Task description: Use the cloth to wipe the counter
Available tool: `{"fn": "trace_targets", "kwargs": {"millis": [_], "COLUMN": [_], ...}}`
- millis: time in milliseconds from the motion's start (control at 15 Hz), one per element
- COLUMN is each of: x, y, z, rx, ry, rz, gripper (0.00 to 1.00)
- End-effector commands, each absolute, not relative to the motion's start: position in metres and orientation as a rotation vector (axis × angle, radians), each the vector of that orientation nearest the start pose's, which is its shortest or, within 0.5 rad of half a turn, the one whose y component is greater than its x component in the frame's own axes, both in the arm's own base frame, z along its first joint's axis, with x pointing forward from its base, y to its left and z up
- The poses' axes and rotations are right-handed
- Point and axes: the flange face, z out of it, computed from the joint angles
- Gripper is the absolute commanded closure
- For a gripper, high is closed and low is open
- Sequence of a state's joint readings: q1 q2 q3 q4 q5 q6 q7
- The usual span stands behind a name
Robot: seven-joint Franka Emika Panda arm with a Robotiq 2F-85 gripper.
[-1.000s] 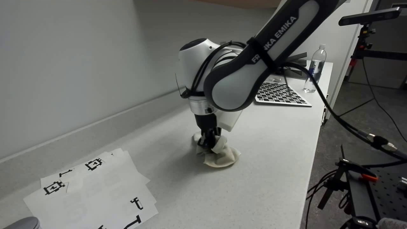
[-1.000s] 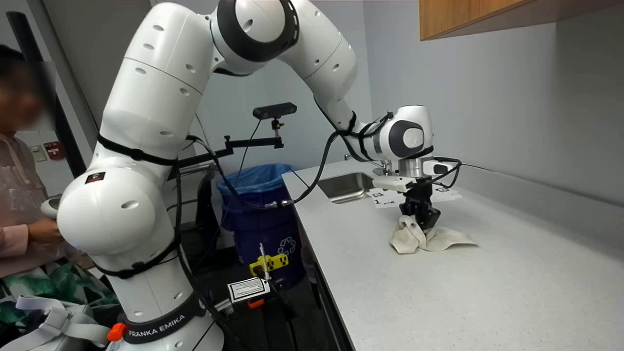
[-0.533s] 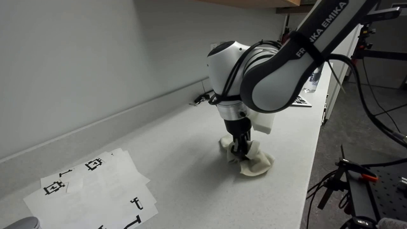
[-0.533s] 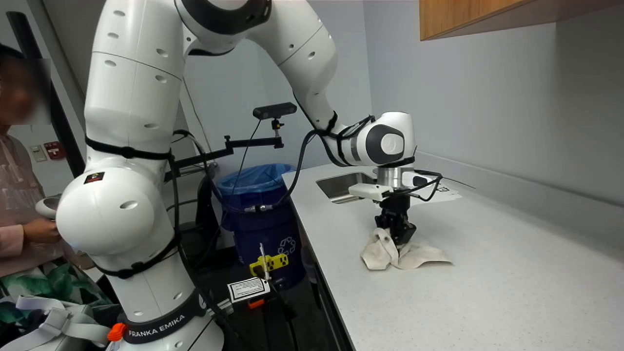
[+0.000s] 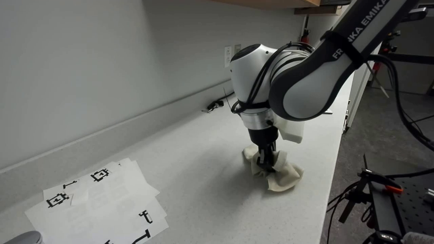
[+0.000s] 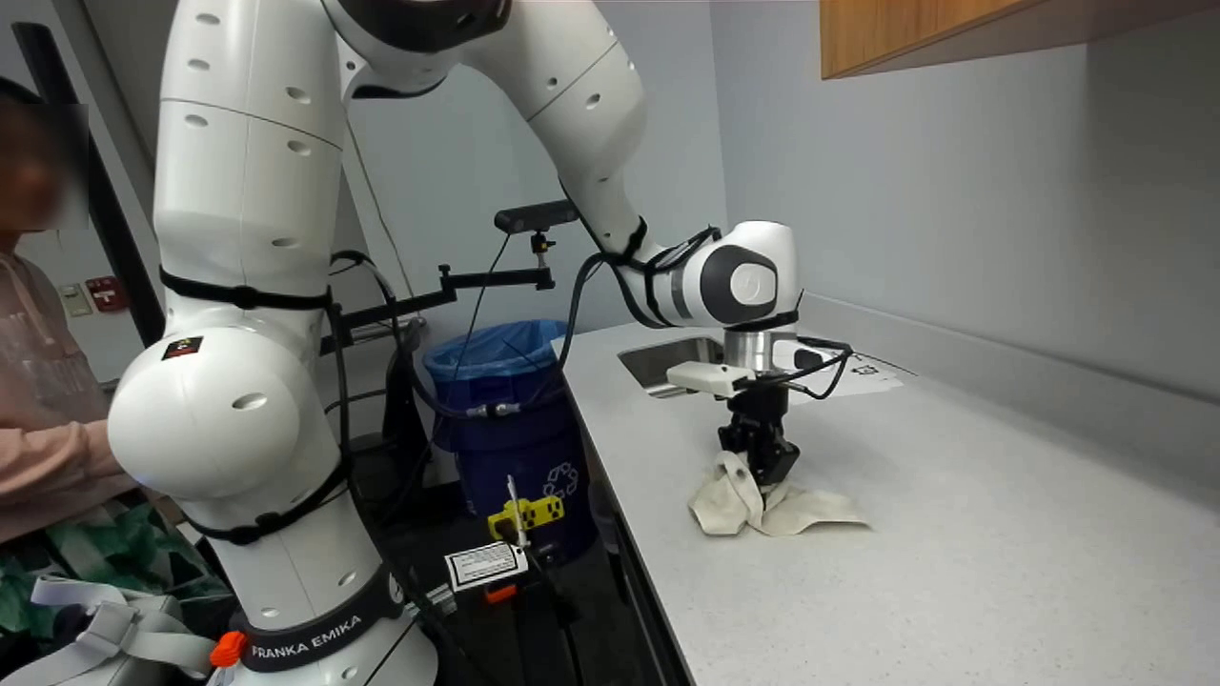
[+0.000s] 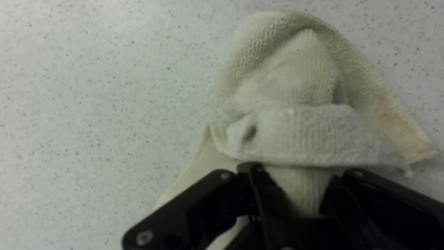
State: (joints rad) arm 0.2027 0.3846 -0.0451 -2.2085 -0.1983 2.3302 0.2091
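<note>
Cream cloth (image 7: 305, 133), visibly ribbed in wrist view only

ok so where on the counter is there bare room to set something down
The counter is bare between the paper sheets and the cloth. In an exterior view it is also bare in the foreground, from the cloth across to the backsplash. It's crowded where the gripper holds the cloth and where the paper sheets overlap.
</note>
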Motion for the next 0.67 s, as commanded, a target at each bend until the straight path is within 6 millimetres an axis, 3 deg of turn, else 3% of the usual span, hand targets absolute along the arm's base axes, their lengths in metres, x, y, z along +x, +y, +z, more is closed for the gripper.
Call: {"fn": "trace_targets", "kwargs": {"millis": [0,267,600], "x": [0.532,0.573,0.627], "y": [0.085,0.104,0.123], "z": [0.204,0.236,0.259], "rx": [-3.301,-3.324,-3.314], "ry": [-0.206,-0.209,-0.121], "rz": [0.211,-0.119,-0.36], "gripper": [0.96,0.96,0.96]}}
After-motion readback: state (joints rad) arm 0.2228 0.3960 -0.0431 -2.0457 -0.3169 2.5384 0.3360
